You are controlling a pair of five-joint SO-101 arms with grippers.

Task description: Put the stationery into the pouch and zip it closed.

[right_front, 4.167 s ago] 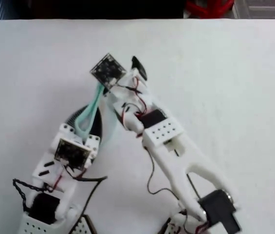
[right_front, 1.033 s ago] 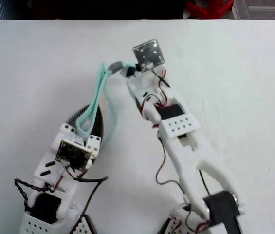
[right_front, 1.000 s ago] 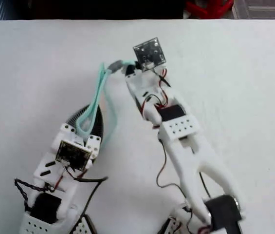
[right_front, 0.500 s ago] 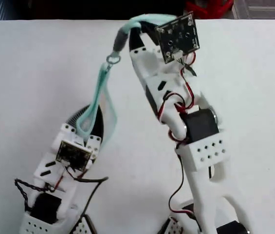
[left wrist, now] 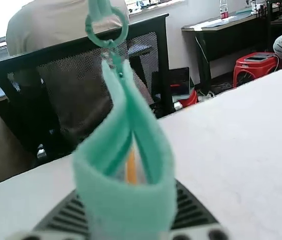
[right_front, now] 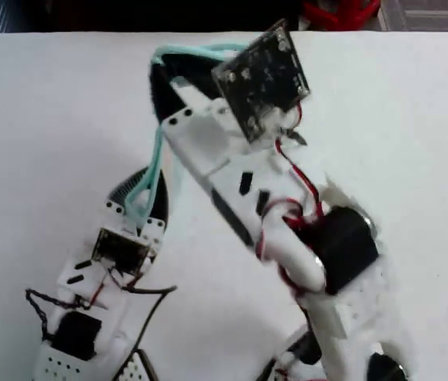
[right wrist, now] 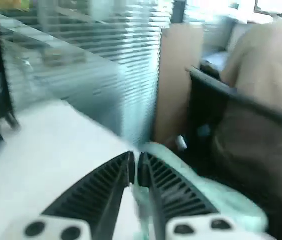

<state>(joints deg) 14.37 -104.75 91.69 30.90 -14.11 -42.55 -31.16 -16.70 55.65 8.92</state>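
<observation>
Left hand (right_front: pixel 143 194): lower left of the high view, low over the bench (right_front: pixel 49 119), clamped on the lower end of the pouch (right_front: pixel 157 151).
Pouch: teal and narrow. It is strung from that grip up toward the upper centre of the frame, then bends right.
Long axis: lower left to upper centre, in line with the stretch between the two hands.
Right hand (right wrist: pixel 135 172): upper centre of the high view and raised. Its jaws are drawn together with teal cloth at their tips, so it appears to grip the strap beyond the ring.
Relation that counts: the zip probably runs along that long axis. The left hand anchors one end, and the right hand is the nearer one to the ring (left wrist: pixel 107 25).
Left wrist view adds: the pouch's sides stand apart, so it does not look zipped here. An orange stick (left wrist: pixel 131 169), likely a pencil, sits inside, with the ring above.
Right wrist view adds: how its jaws stand, which the high view hides under the arm.
High view adds: the whole span between both hands.
</observation>
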